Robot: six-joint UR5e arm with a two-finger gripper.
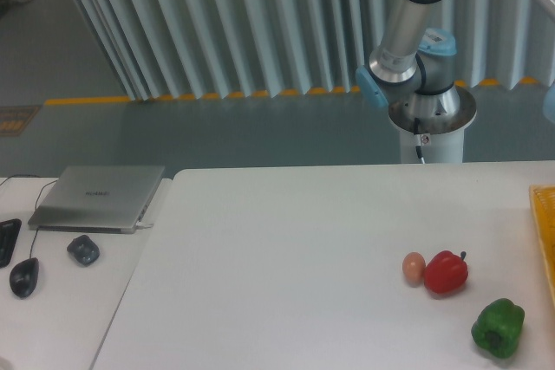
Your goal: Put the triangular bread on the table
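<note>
The triangular bread is not in view. The large white table fills the lower middle and right. Only the arm's base and lower joints show behind the table's far edge at upper right; the arm runs out of the frame at the top right. The gripper is out of view.
A small tan egg lies touching a red pepper at the table's right. A green pepper lies near the front right. A yellow tray edge shows at the far right. A laptop and two mice sit on the left desk.
</note>
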